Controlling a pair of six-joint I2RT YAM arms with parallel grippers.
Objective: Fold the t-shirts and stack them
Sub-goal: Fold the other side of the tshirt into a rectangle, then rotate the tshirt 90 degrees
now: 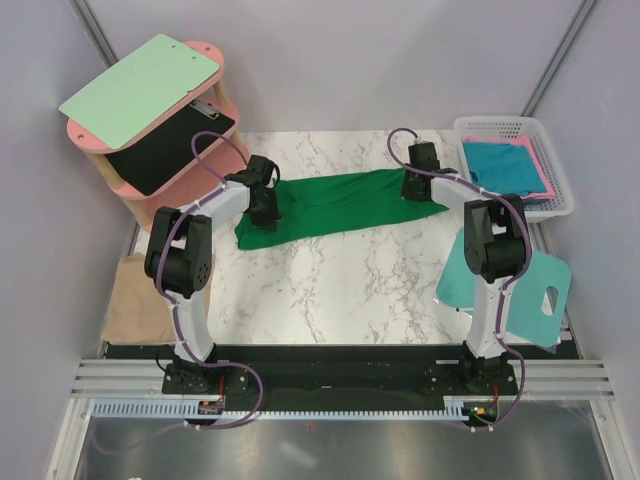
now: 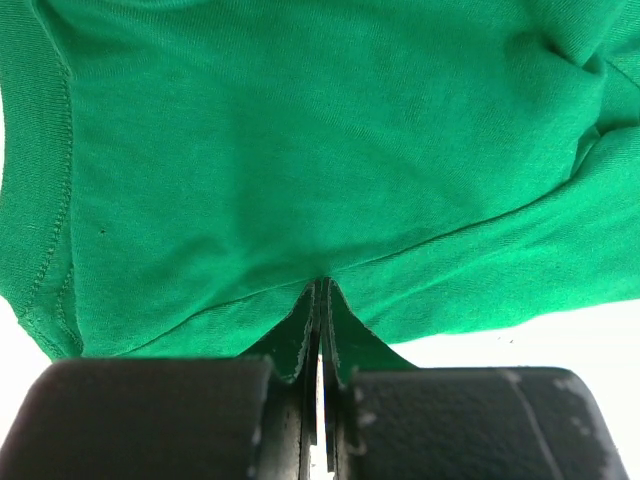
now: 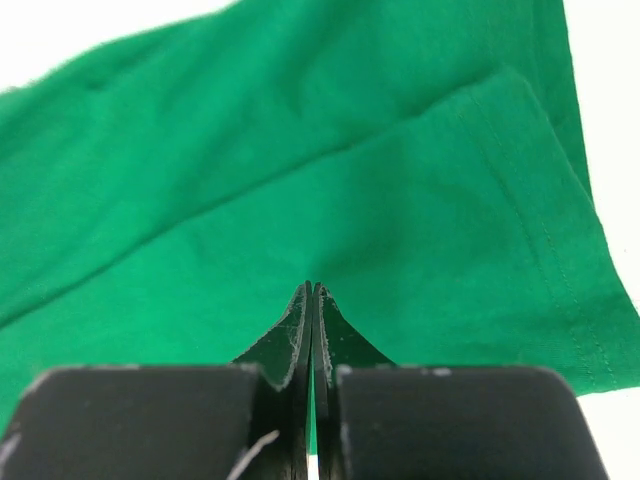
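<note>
Black, blunt-edged fingers [image 2: 296, 335] of the left gripper [image 2: 320, 290] fill the bottom of the left wrist view. Its jaws are pressed together on a pinch of the green t-shirt [image 2: 300, 150], and a crease runs out from the pinch.

Right gripper [image 3: 311, 292]: same picture, 2 jaws closed tight on the cloth.

Green t-shirt, material: soft fine-ribbed knit, matte, even deep green. A double-stitched hem shows at the left edge in the left wrist view. Another hem line curves down the right side in the right wrist view.

Shape: gathered into 1 long, narrow band with loose folds, not a neat rectangle.

Position: lies on the far half of the white grey-veined marble table [image 1: 330, 290], between the 2 grippers. The left gripper holds it at the left end and the right gripper at the right end.

Long axis: runs left to right, slightly slanted. The left end is nearer the arm bases and the right end is farther away.

Other shirts:
- Teal-blue t-shirt [image 1: 498, 160] lies over the pink t-shirt [image 1: 541, 172], both in a white lattice basket [image 1: 505, 124] at far right.
- Tan t-shirt [image 1: 135, 300] lies on the table's near left corner.

Also present:
- Stiff mint-teal board [image 1: 530, 290] with a hole, at right.
- Pale green clipboard [image 1: 140, 90], on a pink shelf [image 1: 210, 50] at far left.
</note>
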